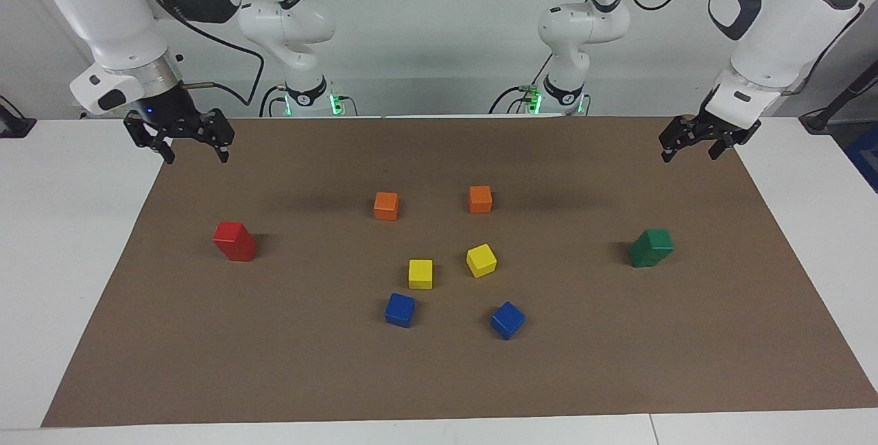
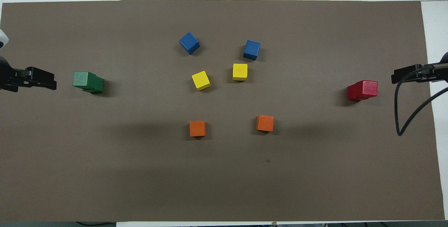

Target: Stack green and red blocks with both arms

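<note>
red stack (image 1: 234, 241): two red blocks, one on the other, on the brown mat (image 1: 439, 376) near its right-arm edge
green stack (image 1: 650, 247): two green blocks stacked, near the mat's left-arm edge
right claw (image 1: 180, 140): jaws wide, holds nothing, up over the middle of the mat's right-arm edge
left claw (image 1: 698, 138): jaws apart, holds nothing, over the middle of the mat's left-arm edge
mid mat: orange, yellow, blue cubes; bare lanes between them and each stack
</note>
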